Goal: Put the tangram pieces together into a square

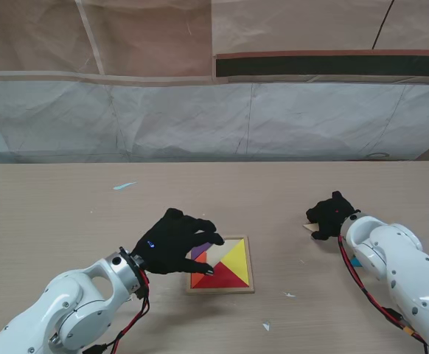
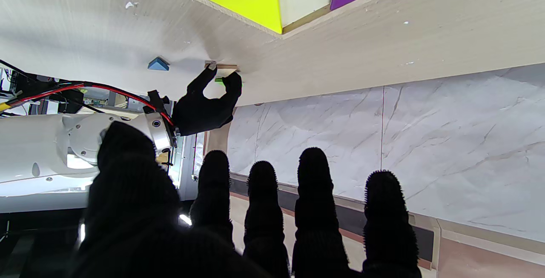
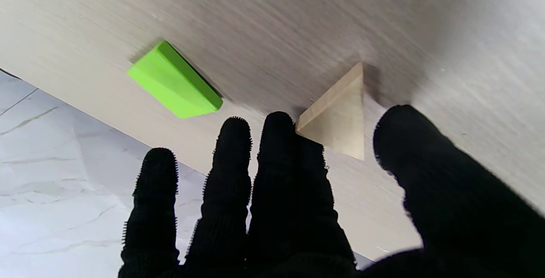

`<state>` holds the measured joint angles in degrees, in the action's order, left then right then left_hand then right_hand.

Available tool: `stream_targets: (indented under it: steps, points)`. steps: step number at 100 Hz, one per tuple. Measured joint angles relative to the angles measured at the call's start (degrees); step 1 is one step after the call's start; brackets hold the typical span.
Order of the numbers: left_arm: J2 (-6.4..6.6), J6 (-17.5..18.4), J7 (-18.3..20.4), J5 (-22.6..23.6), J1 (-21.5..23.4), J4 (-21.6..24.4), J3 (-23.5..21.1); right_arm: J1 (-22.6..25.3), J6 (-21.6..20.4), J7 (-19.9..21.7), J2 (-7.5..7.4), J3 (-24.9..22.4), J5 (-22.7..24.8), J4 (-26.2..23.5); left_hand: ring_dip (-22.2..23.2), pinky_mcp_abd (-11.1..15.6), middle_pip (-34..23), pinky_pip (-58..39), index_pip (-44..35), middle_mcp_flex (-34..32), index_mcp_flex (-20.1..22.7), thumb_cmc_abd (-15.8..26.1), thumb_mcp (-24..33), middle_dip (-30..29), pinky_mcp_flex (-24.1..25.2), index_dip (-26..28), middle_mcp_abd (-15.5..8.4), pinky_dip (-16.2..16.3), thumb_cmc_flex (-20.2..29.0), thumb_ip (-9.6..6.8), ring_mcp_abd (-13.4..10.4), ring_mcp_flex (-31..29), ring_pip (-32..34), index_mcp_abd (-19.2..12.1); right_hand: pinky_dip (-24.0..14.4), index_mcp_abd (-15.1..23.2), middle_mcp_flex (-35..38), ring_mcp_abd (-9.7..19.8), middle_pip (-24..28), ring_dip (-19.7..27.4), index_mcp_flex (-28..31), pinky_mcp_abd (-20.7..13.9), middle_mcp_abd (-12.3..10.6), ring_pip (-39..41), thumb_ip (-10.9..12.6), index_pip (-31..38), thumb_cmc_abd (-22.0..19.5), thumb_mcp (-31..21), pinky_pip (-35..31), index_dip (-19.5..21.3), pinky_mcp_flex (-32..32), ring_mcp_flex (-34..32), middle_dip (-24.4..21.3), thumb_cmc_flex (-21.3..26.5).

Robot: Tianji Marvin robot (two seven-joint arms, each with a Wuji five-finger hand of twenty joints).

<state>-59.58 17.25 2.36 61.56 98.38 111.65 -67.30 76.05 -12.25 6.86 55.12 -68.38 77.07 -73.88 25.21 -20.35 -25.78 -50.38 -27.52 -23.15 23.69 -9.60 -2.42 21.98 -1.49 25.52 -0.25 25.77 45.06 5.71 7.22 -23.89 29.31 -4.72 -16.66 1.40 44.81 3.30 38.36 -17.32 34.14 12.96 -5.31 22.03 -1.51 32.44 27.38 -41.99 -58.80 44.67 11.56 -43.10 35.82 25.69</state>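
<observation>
The wooden tangram tray point(image 1: 247, 288) lies mid-table, holding yellow point(image 1: 236, 258), red point(image 1: 229, 278), orange, purple point(image 1: 199, 251) and pale pieces. My left hand point(image 1: 174, 242) hovers over the tray's left part with its fingers spread and holds nothing; the left wrist view shows the fingers point(image 2: 313, 176) off the tray point(image 2: 306, 24). To the right, my right hand point(image 1: 331, 214) reaches over a loose pale wooden triangle point(image 3: 338, 116) flat on the table. Its index fingertip point(image 3: 279, 129) is at one corner, the thumb point(image 3: 408, 146) a little apart. A green piece point(image 3: 174, 82) lies just beyond.
A small blue triangle point(image 2: 158, 64) lies on the table beside my right forearm point(image 1: 391, 265). Small white scraps point(image 1: 266, 325) are scattered near the front edge, and a pale blue sliver point(image 1: 124, 185) lies far left. A draped wall point(image 1: 214, 118) backs the table.
</observation>
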Motion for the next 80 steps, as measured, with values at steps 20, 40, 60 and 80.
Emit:
stream_targets:
  steps: [20,40,60,80]
  points:
    - [0.0,0.0,-0.3,0.4,0.3,0.0,-0.1,0.4,-0.3,-1.7,0.0,0.5,0.5,0.0,0.0,0.0,0.0,0.0,0.0,0.0,0.0,0.0,0.0,0.0,0.0,0.0,0.0,0.0,0.0,0.0,0.0,0.0,0.0,0.0,-0.2,2.4,1.0,0.0,5.3,-1.7,0.6,0.0,-1.3,2.7,-1.0,6.9,1.6,-2.3,-0.8,2.1,0.5,-0.6,3.6,0.0]
    - [-0.02,0.0,-0.9,0.7,0.9,0.0,-0.5,1.0,0.4,-3.1,0.03,0.9,0.5,-0.2,0.0,0.0,0.0,0.0,-0.3,0.0,0.0,0.0,0.0,0.0,0.0,0.0,0.0,0.0,0.0,0.0,0.0,0.0,0.0,0.0,-0.8,3.6,1.2,0.2,8.3,-3.0,0.4,-0.1,-1.8,5.5,-4.0,15.3,3.1,-4.7,-2.0,1.3,1.8,-3.5,7.1,1.3]
    - [-0.02,0.0,-1.2,0.9,1.3,0.1,-0.7,2.0,2.0,-6.5,0.07,1.2,1.2,-0.6,0.0,0.0,0.0,0.0,-0.3,0.0,0.0,0.0,0.0,0.0,0.0,0.0,0.0,0.0,0.0,0.0,0.0,0.0,0.0,0.0,-2.6,4.9,1.6,0.3,10.3,-5.7,-1.8,-0.1,-1.9,10.7,-6.4,22.9,6.5,-5.3,-5.6,0.6,6.4,-5.0,11.5,4.0]
    - [-0.02,0.2,-1.5,0.9,1.4,0.0,-0.9,2.2,3.1,-8.3,0.19,1.6,1.3,-0.3,0.0,0.0,0.0,0.0,-0.3,0.0,0.0,0.0,0.0,0.0,0.0,0.0,0.0,0.0,0.0,0.0,0.0,0.0,0.0,0.0,-3.6,6.4,1.5,0.7,13.0,-8.6,-4.4,-0.1,-2.3,17.2,-8.1,29.1,7.4,-6.0,-8.2,0.6,10.0,-7.4,16.6,5.8]
